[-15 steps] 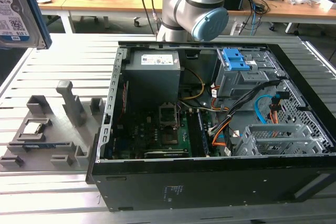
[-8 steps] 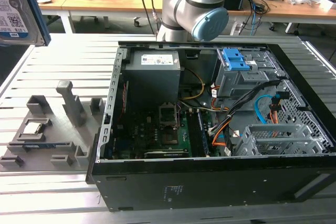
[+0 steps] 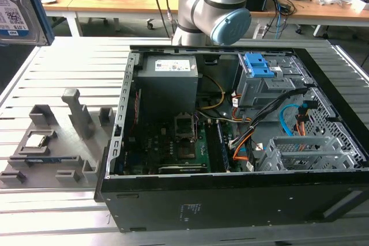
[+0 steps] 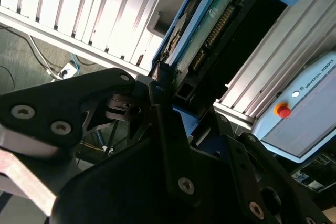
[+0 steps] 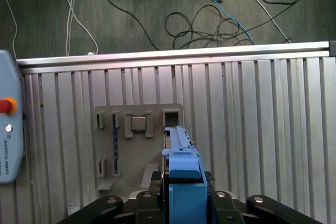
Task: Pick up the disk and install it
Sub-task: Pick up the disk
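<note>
Pinches the disk (image 4: 210, 30) by one short end in the gripper (image 4: 160, 76), with black fingers (image 4: 160, 119) pressed together on its two faces, as seen in the second wrist view. Shows it edge-on there: bright blue carrier frame along one side, green circuit board with a row of contacts on the other. Holds it in the air, clear of the slatted aluminium table (image 5: 262, 129), and in the first wrist view over one edge of a grey fixture tray (image 5: 131, 156) (with a small square processor chip (image 5: 138, 124) seated in one pocket). Puts the same disk (image 3: 17, 4) at the upper left of the exterior view, close to the lens, white label outward, well apart from the open black computer case (image 3: 230, 205) in the middle and right of that frame. Holds, inside the case, a power supply (image 3: 170, 82) at upper centre, a motherboard (image 3: 173, 142) below it, a bay with a blue plastic latch (image 3: 259, 67) at upper right and a grey metal drive cage (image 3: 305, 151) at lower right. Stands the arm (image 3: 213, 10) at top centre, behind the case. Catches a teach pendant (image 4: 304, 108) with a red button in both wrist views.
</note>
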Controlling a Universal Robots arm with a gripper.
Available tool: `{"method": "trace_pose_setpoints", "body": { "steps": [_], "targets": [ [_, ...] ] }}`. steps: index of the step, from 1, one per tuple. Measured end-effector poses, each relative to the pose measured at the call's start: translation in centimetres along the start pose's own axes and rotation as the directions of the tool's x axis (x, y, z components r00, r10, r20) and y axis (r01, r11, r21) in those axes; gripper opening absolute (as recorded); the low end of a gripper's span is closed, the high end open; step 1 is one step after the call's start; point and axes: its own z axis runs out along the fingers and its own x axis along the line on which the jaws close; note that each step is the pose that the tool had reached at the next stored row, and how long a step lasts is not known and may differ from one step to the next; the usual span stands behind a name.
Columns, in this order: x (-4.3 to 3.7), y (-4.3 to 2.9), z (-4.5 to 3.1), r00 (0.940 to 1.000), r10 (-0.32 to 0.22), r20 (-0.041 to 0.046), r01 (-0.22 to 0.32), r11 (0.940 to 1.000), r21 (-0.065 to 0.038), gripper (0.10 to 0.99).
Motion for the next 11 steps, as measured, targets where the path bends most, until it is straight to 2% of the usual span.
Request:
{"method": "trace_pose_setpoints", "body": {
  "steps": [11],
  "targets": [
    [0.00,-0.11,-1.39,1.0000,0.000,-0.0001,0.000,1.0000,-0.002,0.369]
  ]
}}
